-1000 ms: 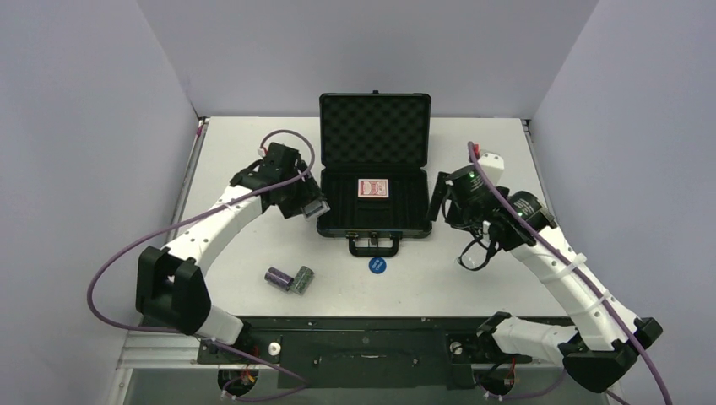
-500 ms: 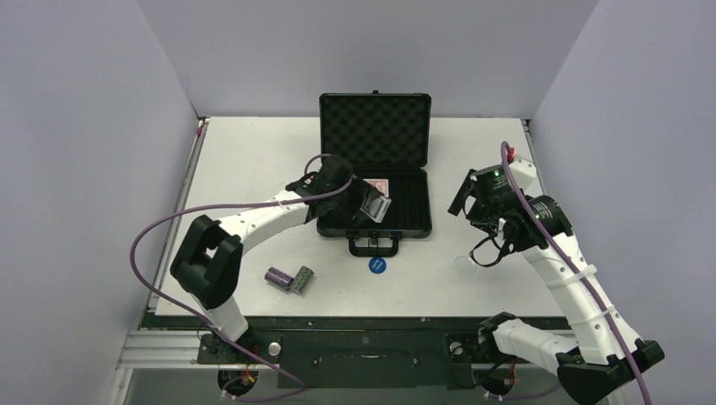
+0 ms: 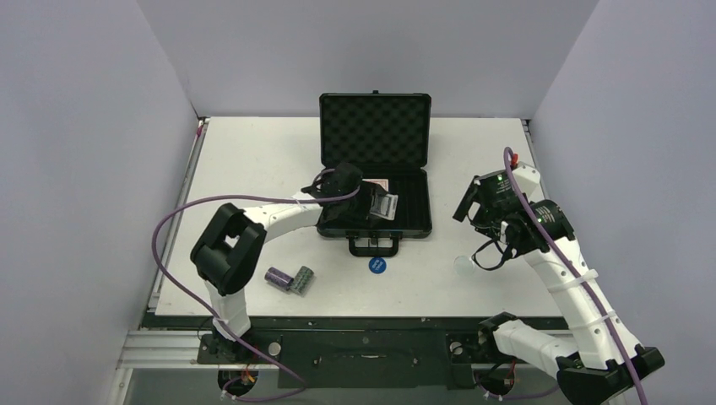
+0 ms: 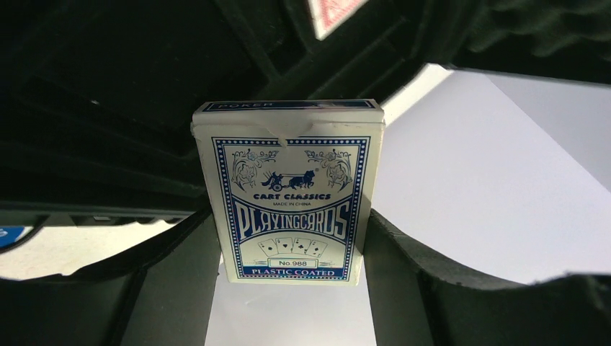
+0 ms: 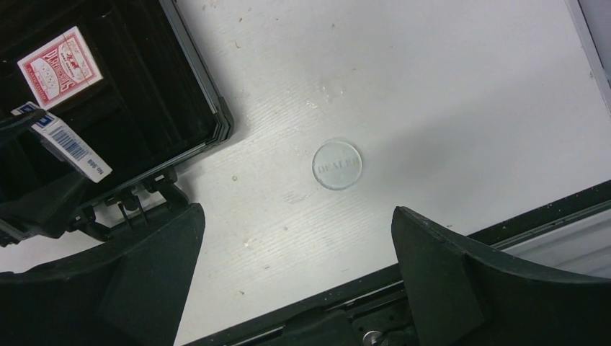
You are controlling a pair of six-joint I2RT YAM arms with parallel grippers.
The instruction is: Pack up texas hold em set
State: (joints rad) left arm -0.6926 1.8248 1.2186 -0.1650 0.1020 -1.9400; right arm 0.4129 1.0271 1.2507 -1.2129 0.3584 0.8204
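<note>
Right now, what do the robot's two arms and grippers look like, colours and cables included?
The left arm and right arm both have white links joined by chunky black joint housings. Each has a purple cable looping alongside. The left gripper and right gripper are matte black with broad, wedge-shaped fingers. No markings are readable.

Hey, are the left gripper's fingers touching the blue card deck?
Touching. The left wrist view shows the blue card deck wedged between the left fingers, with both of its sides pressed against them.
</note>
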